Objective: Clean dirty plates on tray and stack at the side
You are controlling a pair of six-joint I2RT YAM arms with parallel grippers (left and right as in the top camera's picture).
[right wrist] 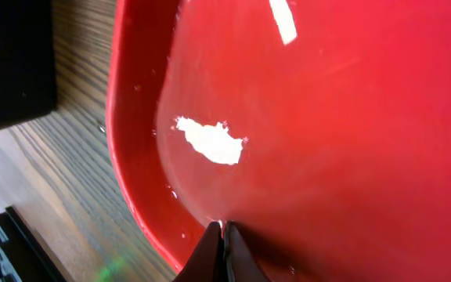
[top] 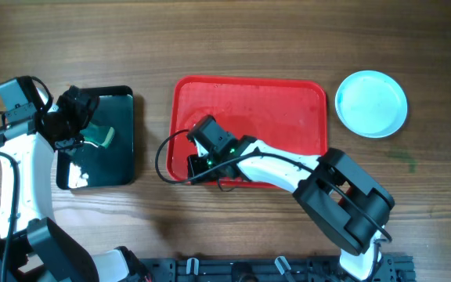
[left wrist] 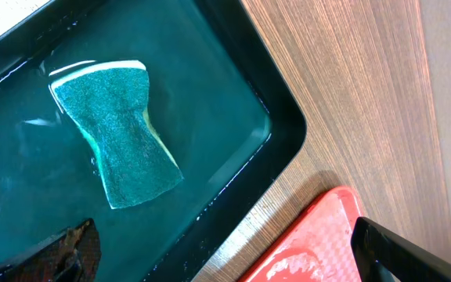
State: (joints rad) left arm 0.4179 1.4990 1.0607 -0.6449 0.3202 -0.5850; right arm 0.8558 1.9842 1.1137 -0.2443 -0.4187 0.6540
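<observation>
The tray [right wrist: 351, 157] — glossy red plastic; black tray [left wrist: 284, 125] glossy too; sponge [left wrist: 120, 137] rough-fibred; table [top: 233, 39] matt wood grain.

the overhead camera looks straight down on the wooden table [top: 233, 35] from well above, with the whole scene in frame. the left wrist camera hangs close over the black tray [left wrist: 284, 117], tilted. the right wrist camera sits almost against the red tray [right wrist: 327, 157]. both wrist views share the two trays and the wood between them.
</observation>
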